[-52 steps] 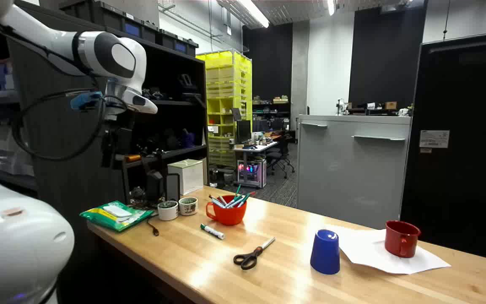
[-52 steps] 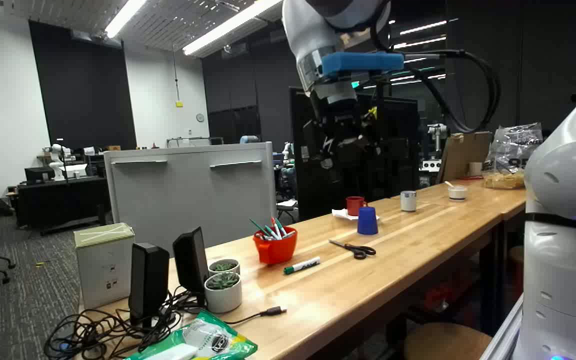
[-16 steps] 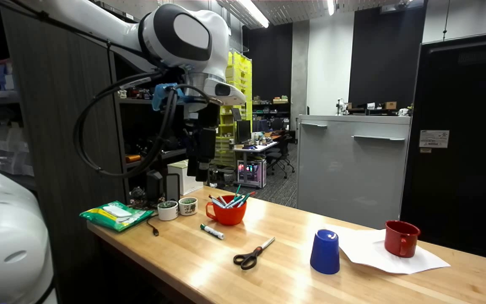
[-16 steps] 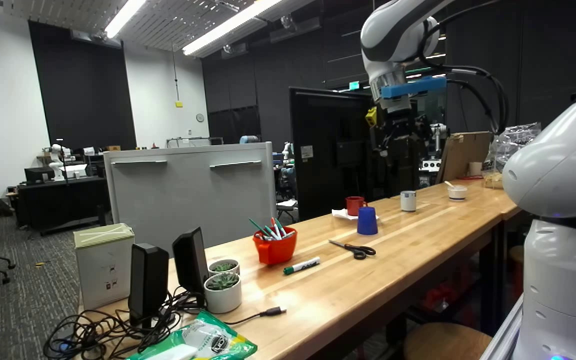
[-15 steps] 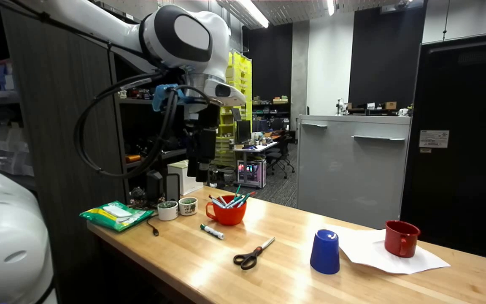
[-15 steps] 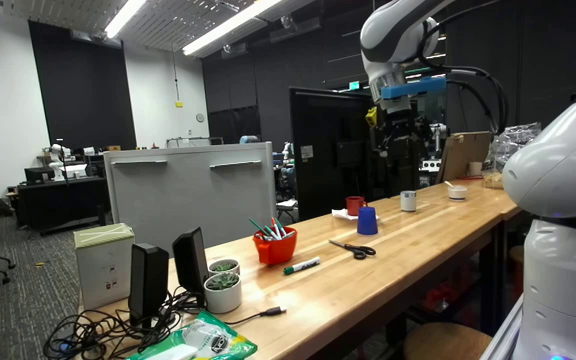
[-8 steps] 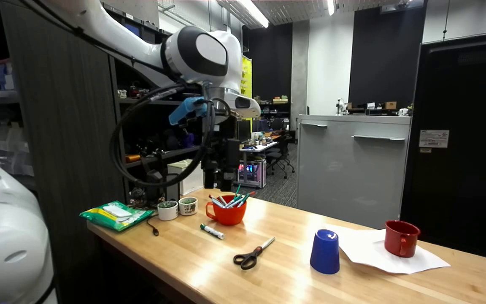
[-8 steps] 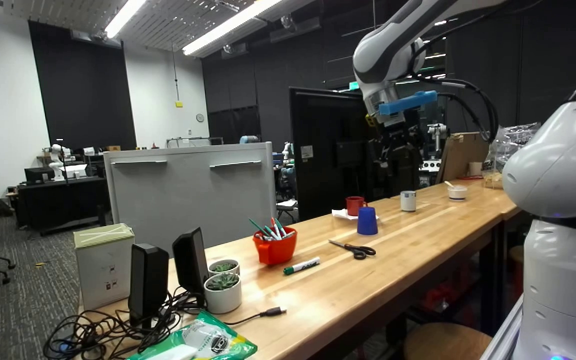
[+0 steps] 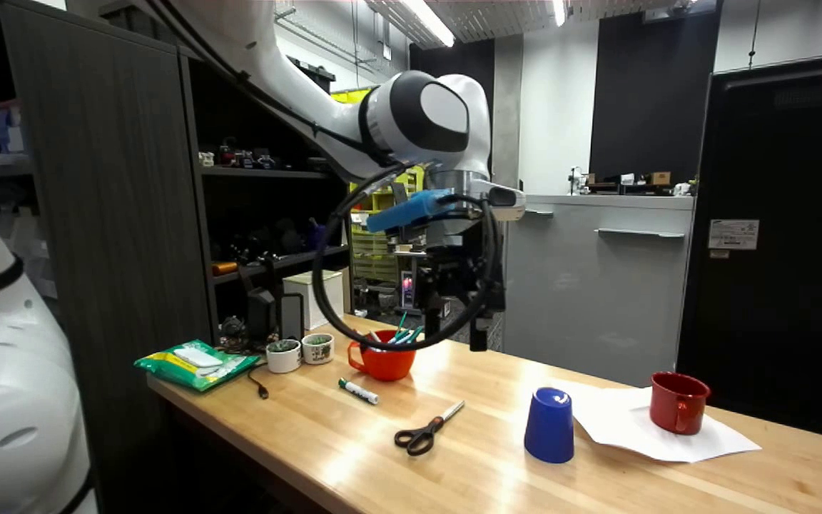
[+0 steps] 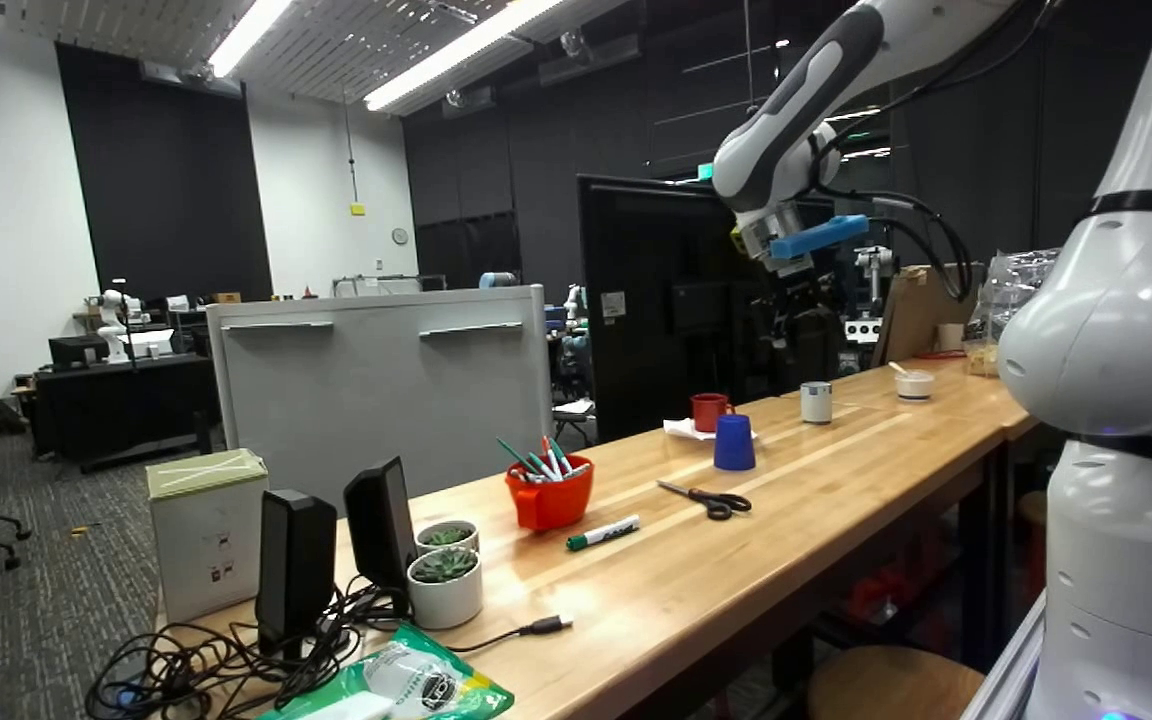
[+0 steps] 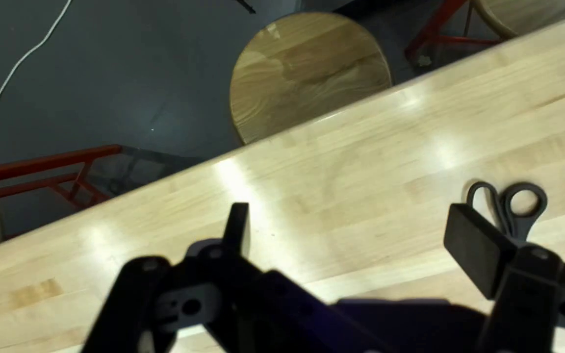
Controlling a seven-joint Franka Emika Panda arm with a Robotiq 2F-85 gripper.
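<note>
Jaws: spread wide, nothing betw. the pads [image 11: 476, 250], no item touched. They hang above the counter [image 9: 297, 428], pointing roughly down; this raised stance presumably gives clearance over items below. Scissors [image 9: 431, 428]: flat on counter betw. marker [image 9: 359, 391] and blue cup [image 9: 550, 427], blades tog., which reads as a safe lay-down. In wrist view, one pad partly masks the handles; ht. of pad above them is hard to judge from this angle. Blue cup: inverted, rim down, prob. for stability or a clean interior. Red mug [image 9: 673, 408]: upright on paper sheet [image 9: 618, 422], apparently to shield the counter. Marker: capped, lying flat near the orange-red cup [image 9: 387, 366], which evidently serves as a holder, grouping other pens [image 10: 539, 461] tog. Potted plants [image 10: 446, 598]: side by side nr. the speakers [image 10: 296, 570], prob. grouped at that counter end as decor, away from the scissors.
</note>
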